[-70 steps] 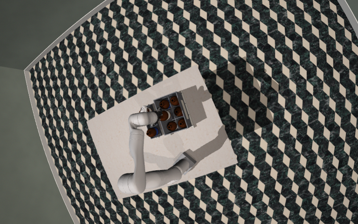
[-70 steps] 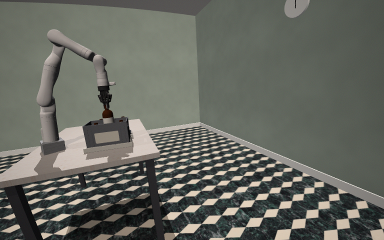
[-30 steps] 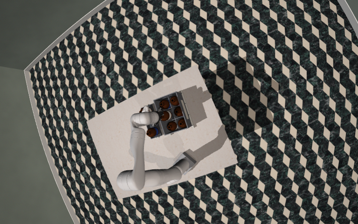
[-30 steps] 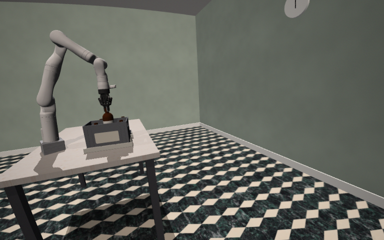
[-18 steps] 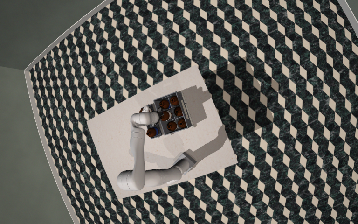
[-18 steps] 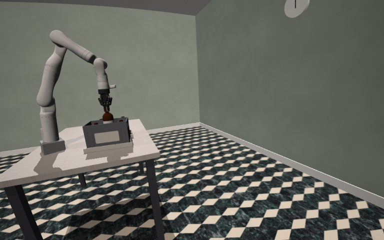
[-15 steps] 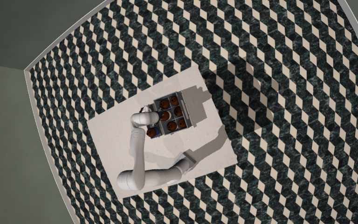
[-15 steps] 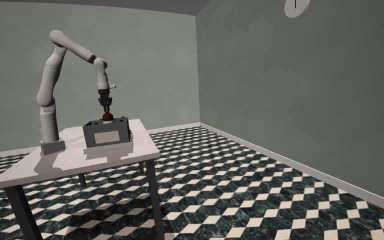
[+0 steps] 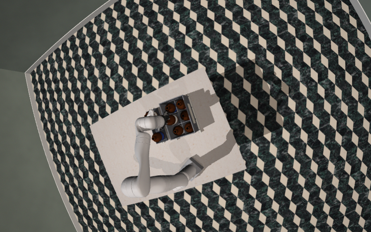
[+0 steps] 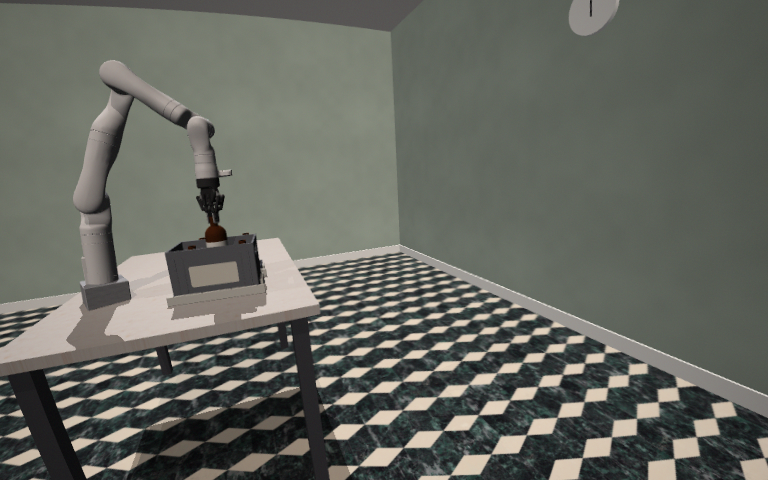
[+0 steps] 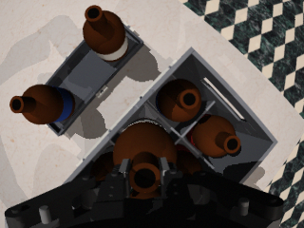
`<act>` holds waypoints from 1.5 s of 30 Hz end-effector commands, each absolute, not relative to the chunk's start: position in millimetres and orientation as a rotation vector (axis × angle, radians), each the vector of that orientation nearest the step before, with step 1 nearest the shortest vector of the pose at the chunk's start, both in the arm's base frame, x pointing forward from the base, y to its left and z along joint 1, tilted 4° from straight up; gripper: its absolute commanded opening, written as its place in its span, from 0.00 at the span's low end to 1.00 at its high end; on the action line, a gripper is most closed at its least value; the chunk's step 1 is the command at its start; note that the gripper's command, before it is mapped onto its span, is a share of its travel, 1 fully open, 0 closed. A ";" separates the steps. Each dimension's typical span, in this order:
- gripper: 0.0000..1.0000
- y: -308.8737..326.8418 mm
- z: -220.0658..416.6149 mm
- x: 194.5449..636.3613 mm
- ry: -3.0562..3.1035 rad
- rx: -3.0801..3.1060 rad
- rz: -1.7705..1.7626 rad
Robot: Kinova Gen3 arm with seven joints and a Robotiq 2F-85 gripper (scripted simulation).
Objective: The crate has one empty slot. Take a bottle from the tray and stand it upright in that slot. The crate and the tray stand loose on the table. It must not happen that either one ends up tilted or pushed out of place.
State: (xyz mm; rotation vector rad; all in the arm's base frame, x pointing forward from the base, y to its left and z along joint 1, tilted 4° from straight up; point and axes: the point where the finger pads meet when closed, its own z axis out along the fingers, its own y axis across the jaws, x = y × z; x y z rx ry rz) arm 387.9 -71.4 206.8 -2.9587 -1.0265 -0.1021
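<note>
In the top view, the grey 6-slot crate (image 9: 197,114) is seen on the pale worktop (image 9: 114,147), with brown bottle tops in all 6 slots. The middle slot on the arm's side is taken by the brown glass bottle with a white label (image 9: 171,119), under the black 2-finger tool (image 9: 165,118). The grey tray (image 9: 163,137) lies just beside the crate, partly hidden by the arm.

In the exterior view, what the top view cannot give is shown: height. The held bottle's shoulder stands above the crate rim, so lowering is judged unfinished; release and withdrawal remain.

In the wrist view, the tool is seen clenched on the bottle's neck, the fingers flanking the mouth. 2 bottles left in the tray are shown: a white-labelled bottle (image 11: 105,34) and a blue-labelled bottle (image 11: 44,103).
</note>
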 end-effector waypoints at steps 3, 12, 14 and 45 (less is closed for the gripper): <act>0.00 -71.5 207.1 388.3 -1.027 -2.959 -0.105; 0.00 -71.4 204.7 388.5 -1.027 -2.959 -0.105; 0.00 -71.4 203.5 388.5 -1.027 -2.959 -0.105; 0.00 -70.6 174.7 390.3 -1.027 -2.959 -0.105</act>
